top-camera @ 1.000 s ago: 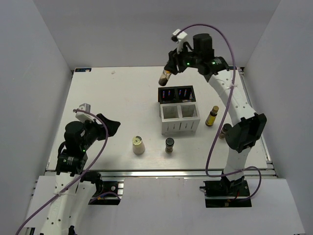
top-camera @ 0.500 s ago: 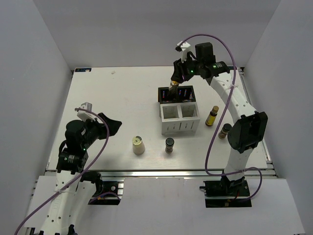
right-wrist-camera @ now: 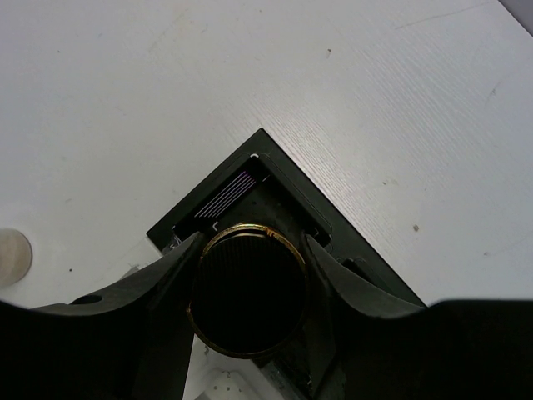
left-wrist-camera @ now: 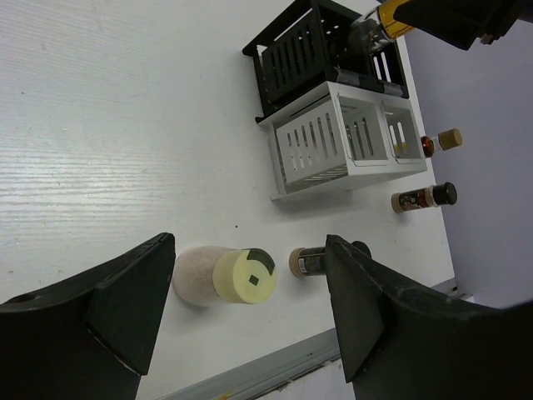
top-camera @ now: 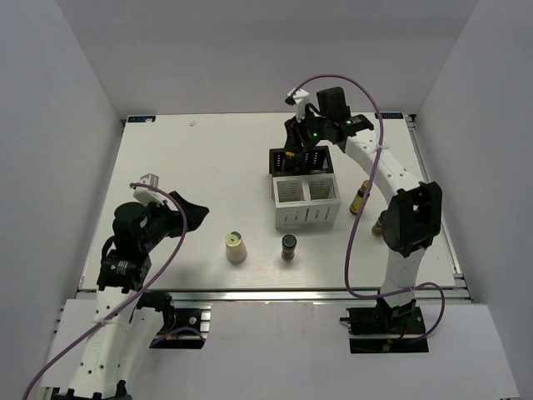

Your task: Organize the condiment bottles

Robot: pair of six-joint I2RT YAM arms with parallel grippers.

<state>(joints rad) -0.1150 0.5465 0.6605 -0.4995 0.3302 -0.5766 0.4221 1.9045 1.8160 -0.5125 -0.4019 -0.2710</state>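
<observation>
**Tall bottle held partly inside the box's black rear compartment**

A tall dark bottle with a yellow label (left-wrist-camera: 376, 20) is clamped between the fingers of the right gripper (right-wrist-camera: 250, 258). It is held with its lower part inside the far-left black compartment of the four-compartment box (top-camera: 306, 215). Whether its base rests on the compartment floor cannot be told.

The left gripper (left-wrist-camera: 251, 246) is spread wide with nothing held, and hovers well off to the near-left of the box. A cream conical bottle (top-camera: 236, 247) is seen upright on the table (top-camera: 191, 167), to the near-left of the box. A short brown jar (top-camera: 289, 247) with a dark cap is stood just in front of the box's white half.

To the right of the box a second tall yellow-labelled bottle (top-camera: 361, 197) is placed. A second short jar (left-wrist-camera: 423, 197) is set a little nearer than it, and both are apart from the box wall.
</observation>
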